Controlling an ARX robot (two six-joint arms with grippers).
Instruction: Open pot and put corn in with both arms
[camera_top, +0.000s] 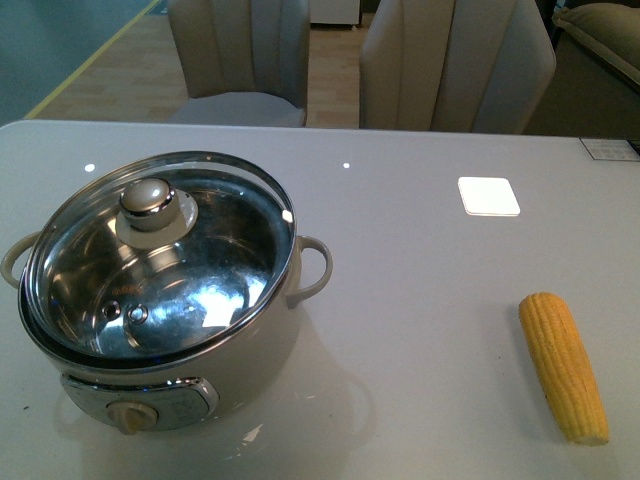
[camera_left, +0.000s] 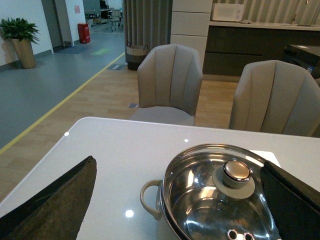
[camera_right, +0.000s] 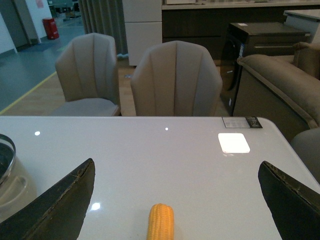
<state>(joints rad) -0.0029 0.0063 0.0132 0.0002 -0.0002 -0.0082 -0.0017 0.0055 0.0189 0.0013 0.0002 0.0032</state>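
Start at the table's (camera_top: 420, 300) left: the pot (camera_top: 250, 350) stands by the front edge, dial toward you, with the glass lid (camera_top: 200, 290) on it and a little askew on the rim. Your left gripper (camera_left: 177, 167) hangs above the pot's near side with its fingers (camera_left: 55, 205) spread wide and holding nothing. The knob (camera_left: 236, 171) lies ahead of it and lower, and off-centre in the gap, closer to one finger than the other. So the lid is this arm's job, I'd say, and it needs a shift sideways before you go down.

Toward the right front corner lies the corn (camera_top: 563, 367), well apart from the pot, flat on the table. Its long axis runs from the front edge toward the far edge (slightly slanted). Your right gripper (camera_right: 176, 164) is also wide open and empty. The corn (camera_right: 160, 221) sits just ahead of it and below, centred, end-on. The fingers straddle the corn's width, so a straight descent looks enough.
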